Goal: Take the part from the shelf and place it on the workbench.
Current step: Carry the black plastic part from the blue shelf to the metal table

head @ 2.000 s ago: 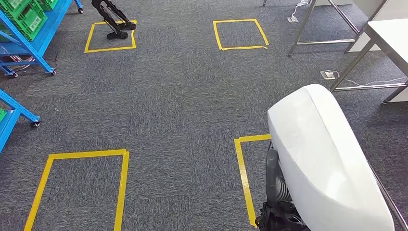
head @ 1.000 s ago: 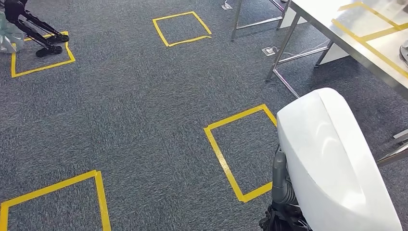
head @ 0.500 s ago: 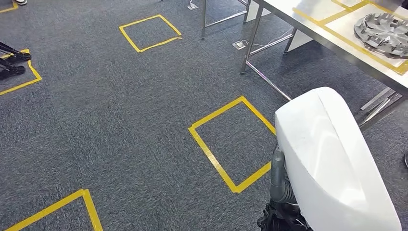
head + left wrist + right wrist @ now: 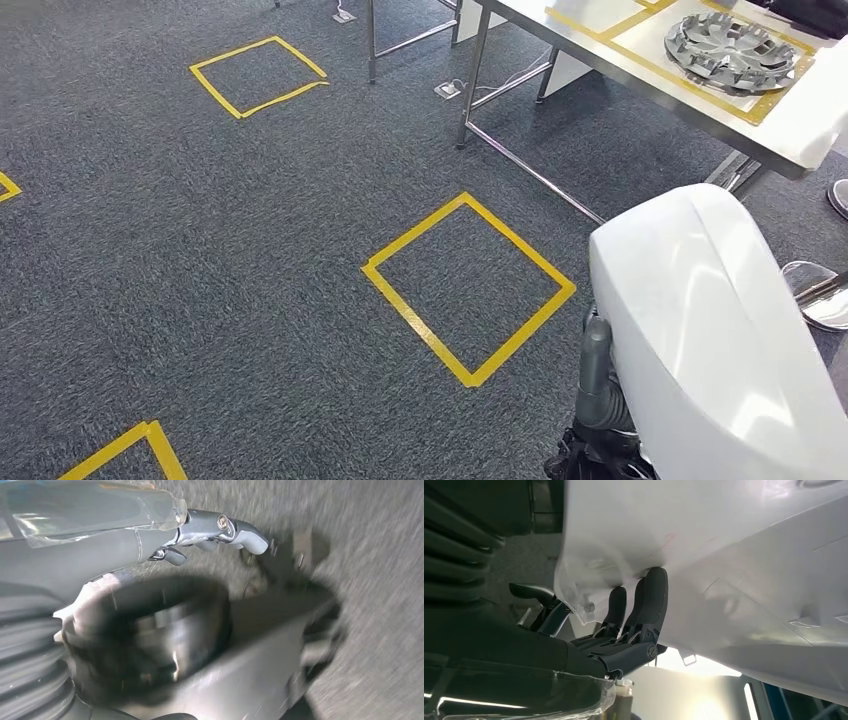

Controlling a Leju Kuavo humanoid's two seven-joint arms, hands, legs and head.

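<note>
On the left of the head view lies dark grey carpet [image 4: 200, 250] marked with yellow tape squares [image 4: 468, 287], which read as standing or parking marks for the walk between shelf and bench. The left hand [image 4: 220, 530] appears in its wrist view with pale grey fingers curled loosely over the blurred floor and nothing between them, so I judge it idle while the other arm carries the load. Further right in the head view stands the steel-legged workbench with a pale top [image 4: 640, 60], its own yellow tape outlining a bay where a silver spoked wheel cover [image 4: 737, 45] already lies, probably a marked spot for delivered parts. At the lower right is the task's thing, a large, glossy white moulded plastic shell [image 4: 715, 350], held off the floor close against the robot's right side. In the right wrist view the dark fingers [image 4: 651, 600] of the right hand [image 4: 624, 625] press up against the shell's white underside with the thumb on the near edge, a supporting grip that suits so broad a piece. The shell's long axis runs from the robot's body forward, its rounded end pointing ahead and slightly left, toward the bench legs; it is near the bench but not yet over it.
</note>
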